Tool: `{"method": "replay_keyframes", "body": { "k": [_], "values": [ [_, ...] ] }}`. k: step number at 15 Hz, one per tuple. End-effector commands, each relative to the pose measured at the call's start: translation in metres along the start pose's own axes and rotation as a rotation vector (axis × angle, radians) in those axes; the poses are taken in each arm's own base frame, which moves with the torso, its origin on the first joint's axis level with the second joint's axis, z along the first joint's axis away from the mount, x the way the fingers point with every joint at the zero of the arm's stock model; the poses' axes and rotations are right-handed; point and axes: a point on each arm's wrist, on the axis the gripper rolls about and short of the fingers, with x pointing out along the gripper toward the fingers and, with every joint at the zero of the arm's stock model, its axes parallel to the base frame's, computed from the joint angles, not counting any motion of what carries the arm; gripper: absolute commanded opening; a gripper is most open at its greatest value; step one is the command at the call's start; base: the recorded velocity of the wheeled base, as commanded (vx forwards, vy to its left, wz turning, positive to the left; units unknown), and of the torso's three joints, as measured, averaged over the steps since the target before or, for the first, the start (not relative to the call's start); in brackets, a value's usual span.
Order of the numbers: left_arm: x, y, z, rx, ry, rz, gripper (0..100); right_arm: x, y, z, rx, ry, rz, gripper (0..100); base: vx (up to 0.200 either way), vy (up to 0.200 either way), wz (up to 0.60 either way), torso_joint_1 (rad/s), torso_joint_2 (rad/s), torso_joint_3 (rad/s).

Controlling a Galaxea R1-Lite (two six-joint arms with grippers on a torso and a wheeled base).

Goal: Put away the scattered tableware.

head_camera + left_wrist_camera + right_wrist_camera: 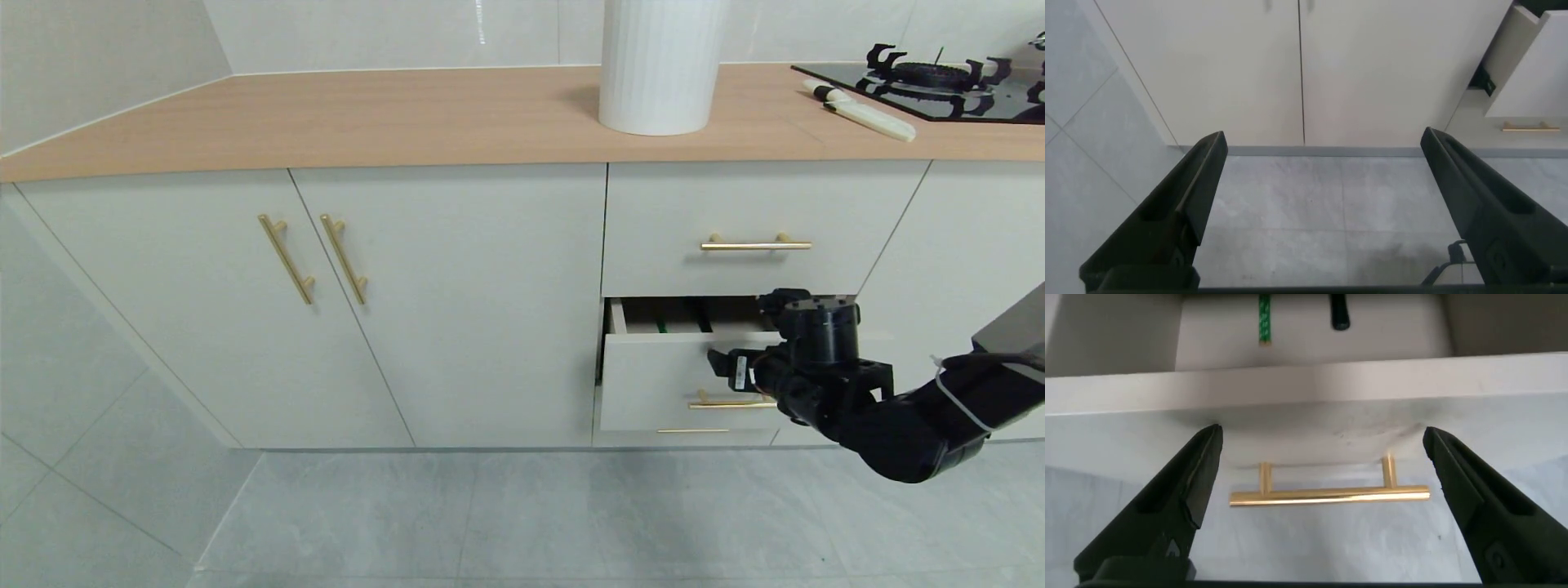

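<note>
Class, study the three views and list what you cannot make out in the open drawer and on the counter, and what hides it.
Head view: the back of the drawer is hidden under the upper drawer.
Right wrist view: the green handle and black handle are cut off by the picture's edge, so the utensils cannot be named.
Head view: the white container and the stove are cut off by the edges.
</note>
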Motion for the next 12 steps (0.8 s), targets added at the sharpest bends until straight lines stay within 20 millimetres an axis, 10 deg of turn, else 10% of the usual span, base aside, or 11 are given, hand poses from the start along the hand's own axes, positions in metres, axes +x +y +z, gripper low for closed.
{"method": "replay_keyframes", "body": {
  "k": [1,12],
  "values": [
    [0.000,0.000,0.000,0.000,0.000,0.001,100,0.007,-0.001,-0.012,-0.002,0.003,-0.009,100,0.000,0.000,0.00,0.000,0.00,0.000],
    [0.000,0.000,0.000,0.000,0.000,0.001,100,0.039,-0.005,-0.019,0.037,-0.084,-0.071,100,0.000,0.000,0.00,0.000,0.00,0.000]
  ]
}}
